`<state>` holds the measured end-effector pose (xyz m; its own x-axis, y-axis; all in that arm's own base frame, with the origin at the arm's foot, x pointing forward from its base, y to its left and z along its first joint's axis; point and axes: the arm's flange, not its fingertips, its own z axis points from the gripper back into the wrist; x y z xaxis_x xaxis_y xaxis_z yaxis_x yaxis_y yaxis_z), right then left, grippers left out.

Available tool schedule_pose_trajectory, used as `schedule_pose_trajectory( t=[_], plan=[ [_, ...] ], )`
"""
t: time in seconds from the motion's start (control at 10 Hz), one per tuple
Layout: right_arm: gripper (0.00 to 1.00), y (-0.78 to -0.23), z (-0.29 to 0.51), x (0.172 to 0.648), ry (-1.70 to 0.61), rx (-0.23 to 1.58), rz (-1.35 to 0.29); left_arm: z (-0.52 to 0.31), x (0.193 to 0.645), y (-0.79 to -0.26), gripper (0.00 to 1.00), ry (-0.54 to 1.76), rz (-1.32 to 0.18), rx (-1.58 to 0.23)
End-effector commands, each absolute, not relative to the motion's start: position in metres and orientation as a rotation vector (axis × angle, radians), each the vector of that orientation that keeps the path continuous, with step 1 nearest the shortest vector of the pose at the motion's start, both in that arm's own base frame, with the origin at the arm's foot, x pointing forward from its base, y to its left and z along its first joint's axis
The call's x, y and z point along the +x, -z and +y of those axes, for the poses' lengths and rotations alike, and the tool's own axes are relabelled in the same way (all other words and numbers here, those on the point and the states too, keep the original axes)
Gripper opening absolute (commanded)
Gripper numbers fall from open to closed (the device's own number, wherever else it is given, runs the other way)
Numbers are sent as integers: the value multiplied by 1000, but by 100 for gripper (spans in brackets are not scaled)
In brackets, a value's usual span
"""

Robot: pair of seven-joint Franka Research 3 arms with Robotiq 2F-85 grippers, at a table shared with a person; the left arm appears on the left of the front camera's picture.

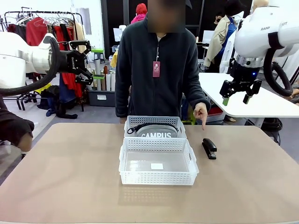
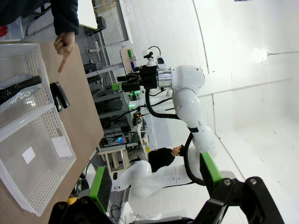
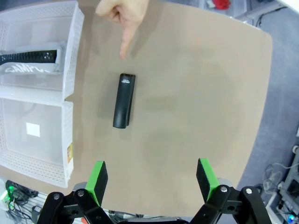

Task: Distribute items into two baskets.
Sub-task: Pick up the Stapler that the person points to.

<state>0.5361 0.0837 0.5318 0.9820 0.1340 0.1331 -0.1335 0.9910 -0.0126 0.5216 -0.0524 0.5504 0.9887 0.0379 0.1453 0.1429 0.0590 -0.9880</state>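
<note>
Both arms raised above tan table (image 1: pixel 70 177); left gripper (image 1: pixel 88 63) and right gripper (image 1: pixel 236 99) jaws apart, empty. Person's hand (image 1: pixel 201 111) points down at small black stapler (image 1: pixel 209 148).

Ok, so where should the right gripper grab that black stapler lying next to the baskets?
Take the stapler across its narrow width near mid-length, coming straight down from above with the open right gripper. It lies flat on the table, long and slim, so the fingers can close on its long sides; bare table on both sides probably leaves room beside the larger basket.
</note>
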Motion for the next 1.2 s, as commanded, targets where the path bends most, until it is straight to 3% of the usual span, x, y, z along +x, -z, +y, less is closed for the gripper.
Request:
schedule_pose_trajectory(
  t=[0.0, 0.7, 1.1],
  plan=[
    [100, -514, 90, 541, -173, -6, -139, -52, 520, -553, 100, 71, -139, -1510],
    [100, -445, 105, 556, -269, 60, -74, -52, 520, -553, 100, 71, -139, -1510],
    [100, -391, 120, 539, -177, 57, -91, -52, 520, -553, 100, 71, -139, -1510]
  ],
)
